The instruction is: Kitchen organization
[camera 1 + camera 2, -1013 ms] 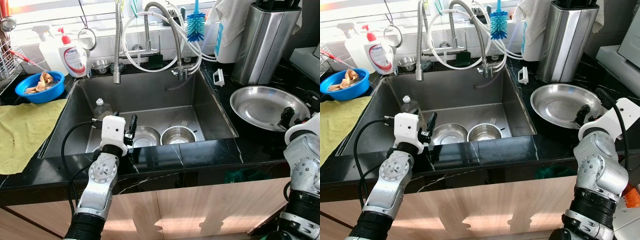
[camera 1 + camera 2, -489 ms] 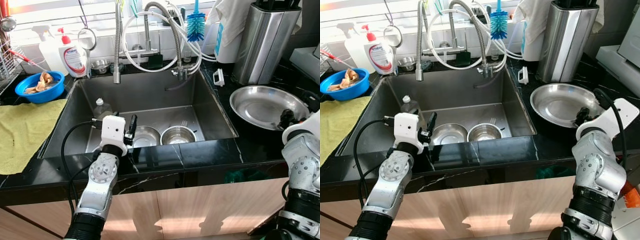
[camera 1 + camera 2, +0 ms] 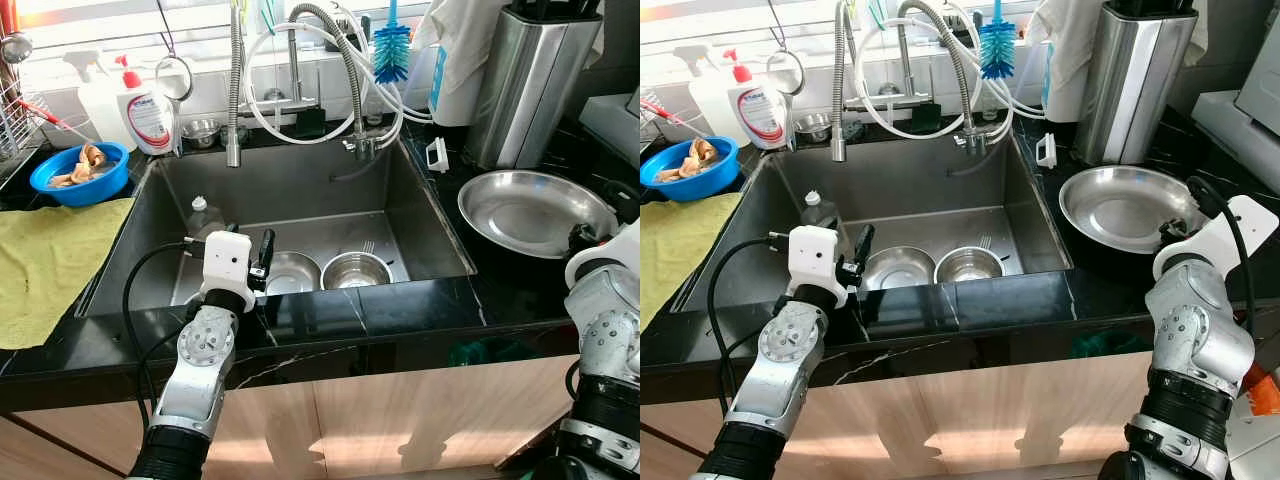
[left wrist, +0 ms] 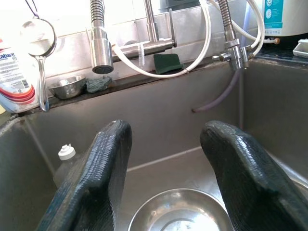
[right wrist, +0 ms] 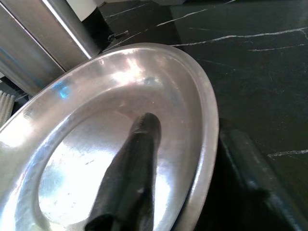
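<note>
Gripping: right gripper (image 5: 192, 159) fingers straddle the rim of the wide round steel plate (image 3: 1120, 205), at 3 o'clock on the black table (image 3: 1090, 280).
Left gripper (image 4: 163, 159): fingers spread, empty, over the sink (image 3: 420, 215).
Risk: the rim-only pinch may slip and drop the plate.

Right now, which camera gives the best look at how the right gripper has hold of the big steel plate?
The right wrist view: one black finger lies on the steel plate, the other sits under its rim. The two eye views show the whole plate on the counter, with the right gripper small at its edge.
</note>
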